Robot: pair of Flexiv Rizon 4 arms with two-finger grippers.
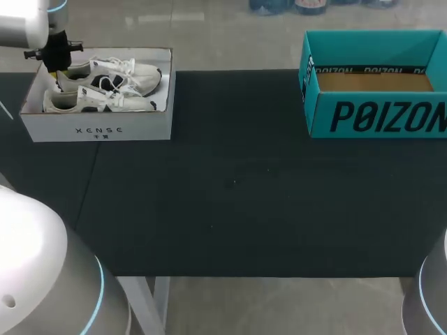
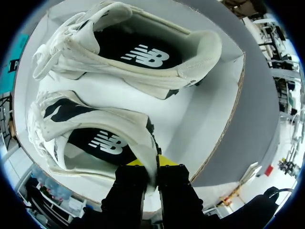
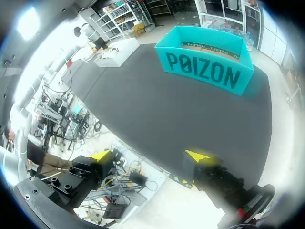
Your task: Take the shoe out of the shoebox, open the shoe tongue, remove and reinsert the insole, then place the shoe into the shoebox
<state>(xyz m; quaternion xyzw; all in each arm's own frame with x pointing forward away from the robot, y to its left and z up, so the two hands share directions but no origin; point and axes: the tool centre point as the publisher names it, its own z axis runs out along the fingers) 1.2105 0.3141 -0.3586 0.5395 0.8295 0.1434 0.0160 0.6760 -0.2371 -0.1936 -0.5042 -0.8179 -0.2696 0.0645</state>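
Dark mat table point(image 1: 230, 181), white shoebox point(image 1: 98, 129) at 10 o'clock, teal box point(image 1: 377, 115) at 2. Inside the white shoebox my left claw point(image 2: 151, 168) is pinched tight on the heel of the far shoe point(image 2: 95, 138), with the second shoe point(image 2: 143, 57) crowding just beside it. My right claw point(image 3: 150, 156) hangs wide open, holding nothing.

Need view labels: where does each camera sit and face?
Head: fixed above and behind, looking down on the table; left arm shows over the white shoebox.
Left wrist: on that arm, looking into the shoebox; left tool grips nearer shoe's heel.
Right wrist: off the table's near edge, facing the teal box; right tool open.
Shared: teal box, in head and right wrist.
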